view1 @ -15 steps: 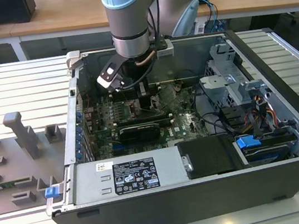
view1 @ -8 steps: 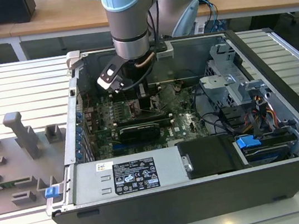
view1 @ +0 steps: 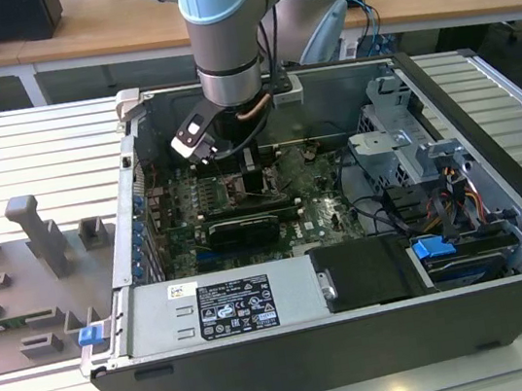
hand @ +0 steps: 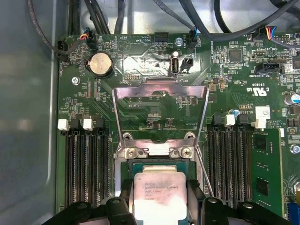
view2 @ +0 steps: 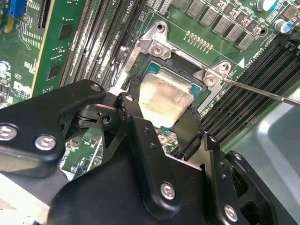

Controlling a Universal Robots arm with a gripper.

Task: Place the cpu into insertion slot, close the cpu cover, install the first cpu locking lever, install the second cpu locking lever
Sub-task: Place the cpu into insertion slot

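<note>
End effector: the end effector point(view2: 159, 115) has its two black fingers point(view2: 131, 110) drawn in against opposite edges of the processor chip point(view2: 165, 96). It grips the chip and nothing else, with the gap no wider than the chip itself.
Chip position: over the socket point(view2: 155, 48) in the middle of the circuit board point(hand: 220, 75), between two banks of memory slots point(hand: 86, 168). I cannot tell whether it is fully seated or a little raised.
Setting: an open computer case point(view1: 297, 372) lies on the ribbed bench point(view1: 30, 161), and the arm reaches down near the case's far wall.
Cover: the hinged cover point(hand: 187, 90) is swung open away from the socket, with the board showing through its window.
Lever: a thin wire locking lever point(view2: 262, 92) stands free beside one socket corner, not hooked down.
Weight and stiffness: probably light and rigid, a flat metal lid on a thin green base with no give.
Fragility: likely delicate underneath, and so are the socket contacts. A tilted or dragged landing could do damage.
Slipperiness: the metal top looks smooth and shiny, so a light pinch may slide.
Where to hold: by two opposite side edges, kept level, as the fingers have it now, and never by the underside.
Writing on chip: in the first wrist view there are several faint lines of print on the metal top, washed by glare. I leave them unread.
Writing on board: small white lettering and marks are scattered over the green surface.
Sticker: a black-and-white label point(view1: 233, 306) sits on the power supply at the case's near edge.
</note>
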